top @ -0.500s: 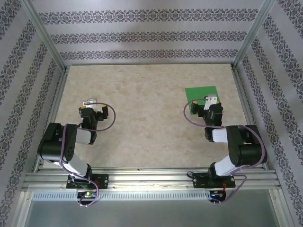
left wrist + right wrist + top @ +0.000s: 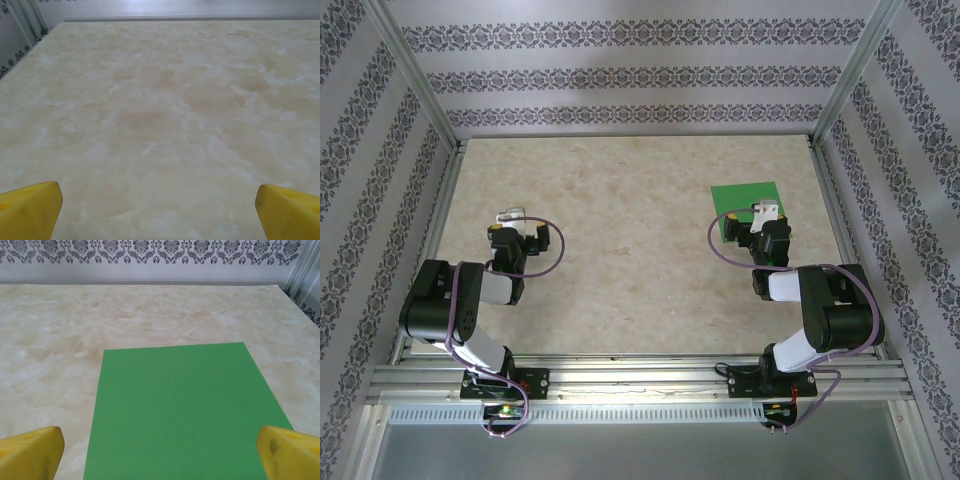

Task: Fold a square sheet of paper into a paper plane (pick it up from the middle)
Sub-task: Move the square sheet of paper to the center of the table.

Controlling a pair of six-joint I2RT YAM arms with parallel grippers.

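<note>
change: nothing has moved in the last half second; both arms and the paper sit as they did.
right pincer [image 2: 160, 456]: spread wide, holding nothing. Its yellow fingertips [image 2: 31, 454] sit at the two lower corners of the wrist view, with green paper showing between them.
left pincer [image 2: 160, 212]: also spread wide and empty, over bare table [image 2: 620, 230], left of centre in the top view.
sheet [image 2: 745, 198]: flat on the table, right of centre in the top view. Its near part is hidden under the right pincer and its far part is clear. It is unfolded, with no crease visible.
height: the right tips hang well above the paper, not touching it.
step in hand: likely the pickup from the middle, not yet begun.
how to do it well: the tips look to straddle the near edge, so probably reach further up-frame until the centre lies between them. Then come straight down, press lightly and close slowly so the thin paper buckles up into the grip instead of sliding off.
risk: closing too near the edge may just push the sheet along.
pointing: no nose yet, so it points nowhere.
long axis: none, since it is square. Its edges run almost in line with the table sides, the far edge tipped slightly up toward the right.
</note>
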